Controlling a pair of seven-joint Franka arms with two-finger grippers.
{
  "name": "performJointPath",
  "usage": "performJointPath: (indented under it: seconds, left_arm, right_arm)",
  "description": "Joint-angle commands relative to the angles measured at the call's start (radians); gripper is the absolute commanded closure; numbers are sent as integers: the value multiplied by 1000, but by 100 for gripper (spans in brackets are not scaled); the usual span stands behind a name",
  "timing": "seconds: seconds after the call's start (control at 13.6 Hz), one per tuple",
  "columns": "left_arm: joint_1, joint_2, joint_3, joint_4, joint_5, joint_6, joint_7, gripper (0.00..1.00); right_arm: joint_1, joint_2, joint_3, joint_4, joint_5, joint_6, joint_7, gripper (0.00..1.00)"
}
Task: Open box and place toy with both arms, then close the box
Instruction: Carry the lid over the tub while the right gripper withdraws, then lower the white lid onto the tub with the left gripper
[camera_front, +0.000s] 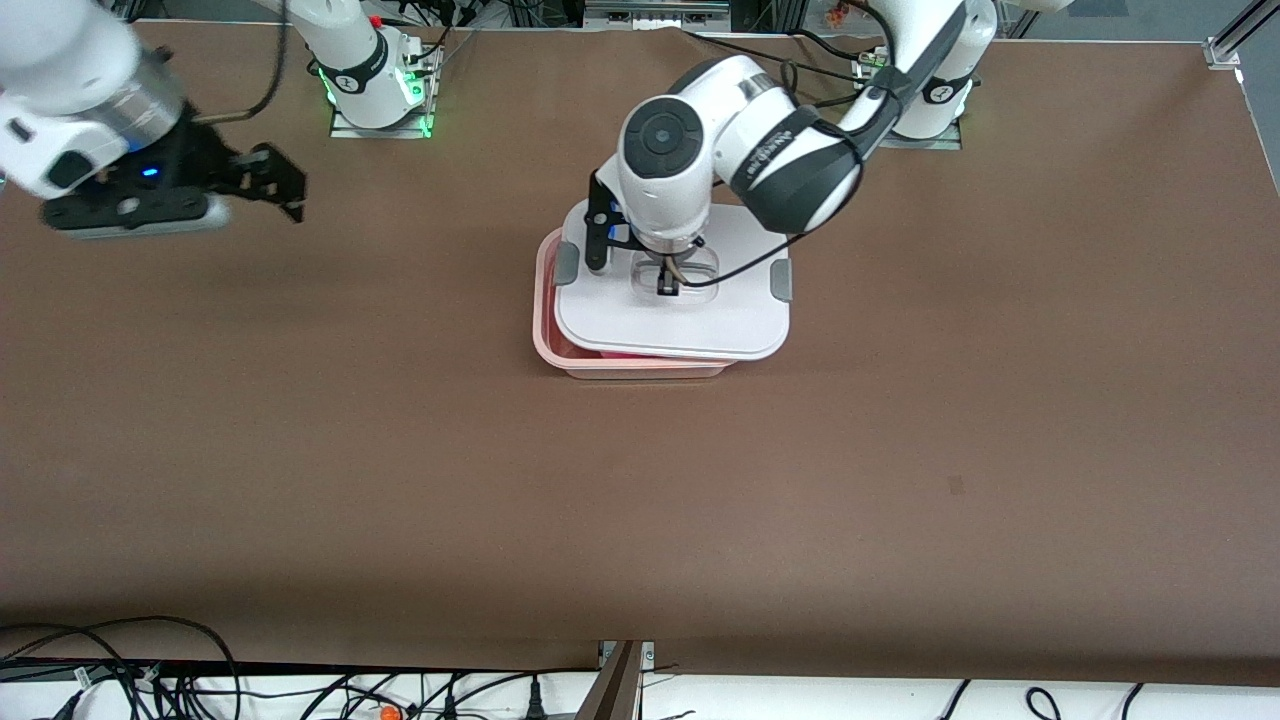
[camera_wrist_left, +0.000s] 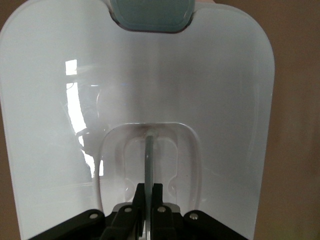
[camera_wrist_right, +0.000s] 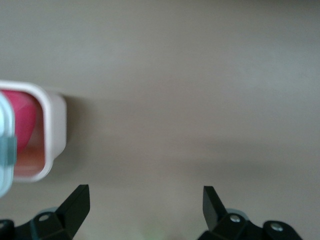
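Observation:
The pale pink box (camera_front: 603, 366) stands mid-table. Its white lid (camera_front: 690, 315) with grey side clips (camera_front: 780, 283) is held in the air above it, shifted toward the left arm's end, so the box's rim shows at the near edge and at the right arm's end. My left gripper (camera_front: 668, 286) is shut on the lid's clear handle (camera_wrist_left: 148, 150) in the lid's (camera_wrist_left: 220, 90) recess. The hot-pink toy (camera_wrist_right: 22, 122) lies inside the box (camera_wrist_right: 54, 132), seen in the right wrist view; in the front view only a red strip (camera_front: 625, 353) shows under the lid. My right gripper (camera_front: 280, 185) is open and empty, up over the table's right-arm end (camera_wrist_right: 146, 197).
Brown cloth covers the table (camera_front: 400, 480). Cables (camera_front: 150, 680) lie past the table's near edge. The arm bases (camera_front: 375, 90) stand along the edge farthest from the front camera.

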Motion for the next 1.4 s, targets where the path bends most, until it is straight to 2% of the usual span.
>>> performJointPath:
  seconds: [0.0, 0.15, 0.44, 0.81, 1.33]
  left_arm:
    - [-67, 51, 21, 52, 52, 33, -55, 100]
    - [-81, 77, 20, 58, 81, 54, -77, 100]
    - [-84, 106, 20, 88, 84, 77, -110, 100]
    - [-83, 128, 21, 116, 81, 77, -144, 100]
    - [-75, 125, 21, 102, 87, 72, -202, 100]
  right_arm:
    - [-165, 7, 44, -16, 40, 37, -106, 0]
    - [-224, 9, 44, -21, 48, 35, -211, 0]
    - [-208, 3, 46, -20, 43, -6, -40, 0]
    - [-192, 7, 46, -17, 42, 9, -38, 0]
    - [-187, 3, 46, -26, 31, 11, -38, 0]
